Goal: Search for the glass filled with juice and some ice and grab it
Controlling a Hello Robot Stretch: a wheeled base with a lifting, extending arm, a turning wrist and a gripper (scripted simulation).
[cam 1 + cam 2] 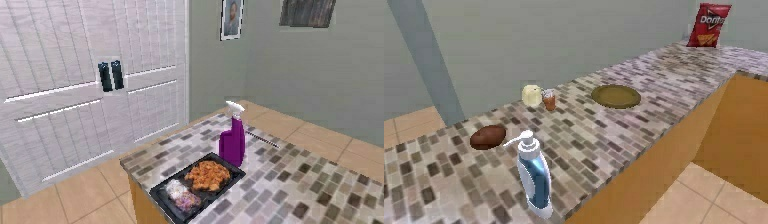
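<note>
Glass (549,99), reddish-brown, is sitting on the worktop (674,80) just beside a pale yellow blob (532,95). A brown plate (615,96) is lying near it. Cannot tell state of the end effector.

Both views close above mosaic counter (300,190)

Grey-brown mosaic counter (300,185), purple spray bottle (234,142), red chip bag (708,27), orange-brown glass (549,99), white doors (80,90).
</note>
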